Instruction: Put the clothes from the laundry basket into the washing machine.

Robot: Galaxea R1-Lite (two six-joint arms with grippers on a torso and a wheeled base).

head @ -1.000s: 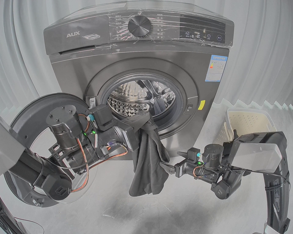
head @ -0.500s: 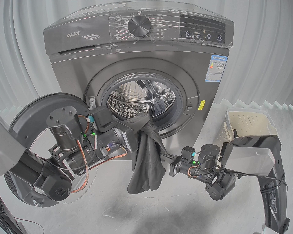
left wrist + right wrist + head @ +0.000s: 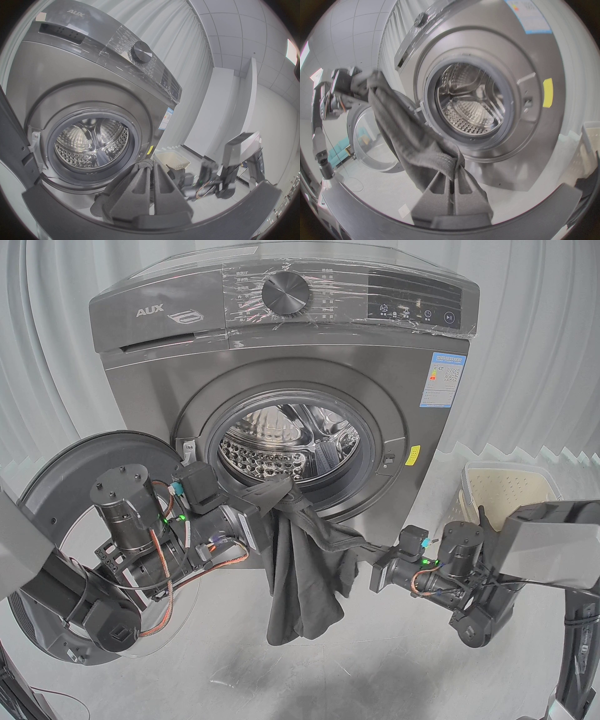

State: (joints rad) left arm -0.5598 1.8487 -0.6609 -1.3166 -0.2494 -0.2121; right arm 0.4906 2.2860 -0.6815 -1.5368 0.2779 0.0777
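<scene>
**Grey garment (image 3: 303, 577) hanging outside the washing machine (image 3: 281, 359)**

Garment is dangling in front of the machine, below the open port, none of it lying inside the drum (image 3: 287, 434); left gripper (image 3: 275, 490) is clenching the cloth's upper edge right at the port's lower rim; right gripper (image 3: 369, 547) is pinching a fold out to the right, stretching a taut band of cloth between the two; the bulk is drooping toward the floor (image 3: 375, 671), contact not clear; door (image 3: 56, 477) is standing swung open on the left; laundry basket (image 3: 500, 487) is sitting on the floor right of the machine, behind the right arm.
</scene>
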